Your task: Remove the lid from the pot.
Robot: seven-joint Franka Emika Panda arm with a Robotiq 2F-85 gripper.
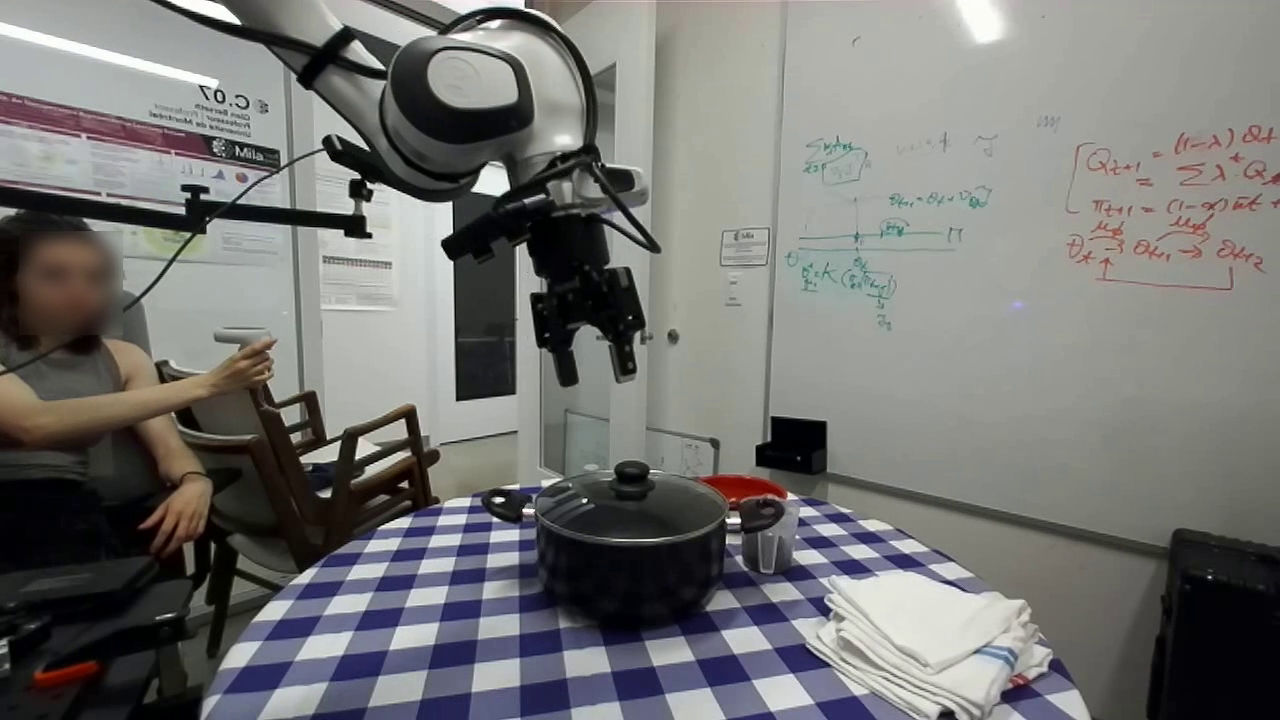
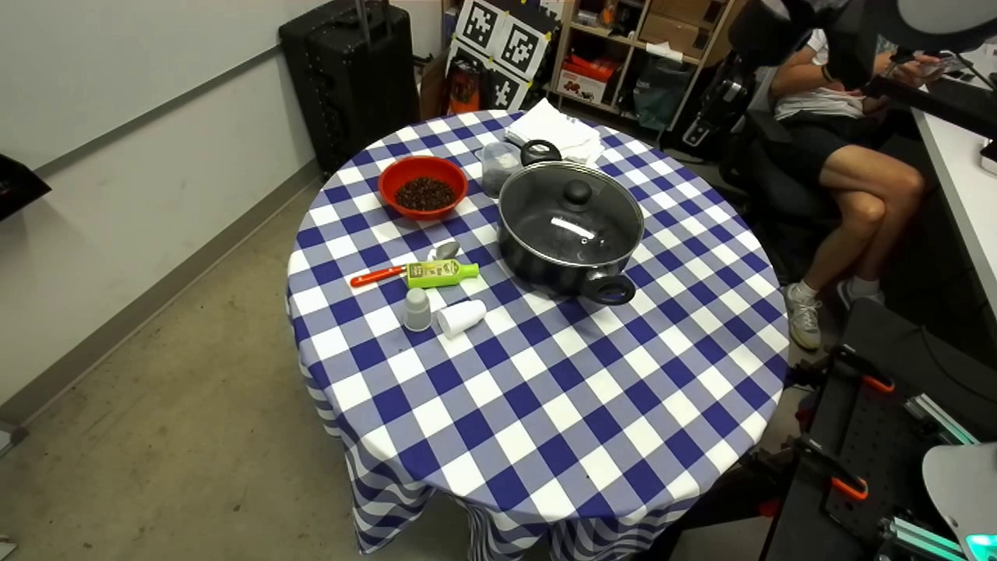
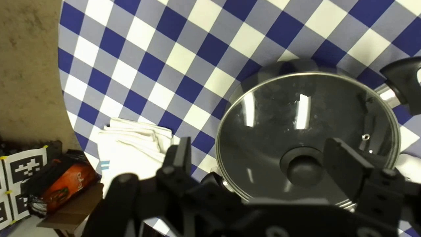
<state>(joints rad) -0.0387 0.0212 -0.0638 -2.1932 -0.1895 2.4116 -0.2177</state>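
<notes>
The black pot [image 1: 630,582] stands on the checked table in both exterior views [image 2: 537,266]. Its round dark glass lid [image 1: 590,508] sits on it, with a black knob [image 1: 632,478] at its centre. The lid also shows in an exterior view [image 2: 545,214] and the wrist view [image 3: 263,138]. My gripper [image 1: 596,370] is open and empty, well above the lid, pointing down. In the wrist view my fingers [image 3: 258,144] are spread wide; the knob [image 3: 304,171] appears between them, nearer the right finger. The gripper touches nothing.
Folded white cloths [image 1: 925,630] lie near the table edge. A clear cup [image 2: 498,167] stands beside the pot. A red bowl [image 2: 396,173] holds dark beans. A green bottle [image 2: 440,273], an orange-handled spoon [image 2: 378,276], a grey cup [image 2: 417,312] and a tipped white cup [image 2: 463,318] lie near.
</notes>
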